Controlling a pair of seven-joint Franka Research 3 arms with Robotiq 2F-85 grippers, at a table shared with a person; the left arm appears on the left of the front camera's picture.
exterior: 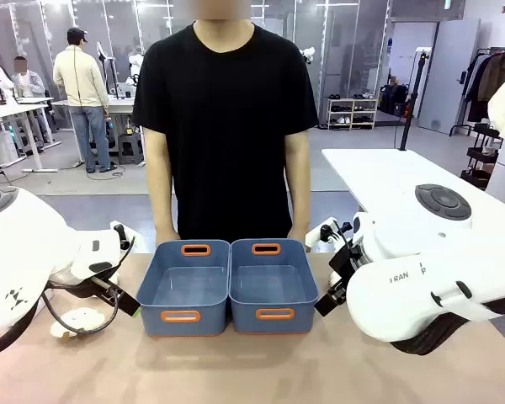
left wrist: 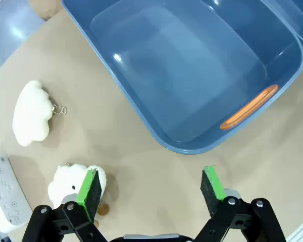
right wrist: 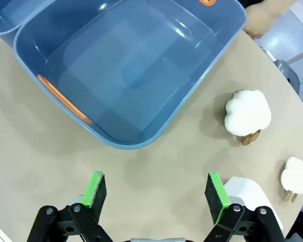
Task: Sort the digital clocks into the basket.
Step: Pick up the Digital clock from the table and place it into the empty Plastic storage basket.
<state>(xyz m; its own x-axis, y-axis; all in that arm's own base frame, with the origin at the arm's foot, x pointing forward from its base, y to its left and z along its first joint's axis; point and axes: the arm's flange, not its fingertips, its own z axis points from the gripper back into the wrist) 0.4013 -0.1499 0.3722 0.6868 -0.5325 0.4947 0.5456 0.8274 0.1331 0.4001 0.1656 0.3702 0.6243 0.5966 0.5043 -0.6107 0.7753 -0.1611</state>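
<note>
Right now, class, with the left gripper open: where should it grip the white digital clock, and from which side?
Grip the digital clock across its narrow width, on its two long side edges, coming straight down with the left gripper. It lies flat on the table, button face up, so only those edges offer parallel faces. A plush toy sits close beside one edge, so place that finger carefully.

Left basket (exterior: 210,324) and right basket (exterior: 251,322) touch side by side — person (exterior: 227,118) stands just behind.

Left bin (exterior: 206,324) beside right bin (exterior: 246,321)
</note>
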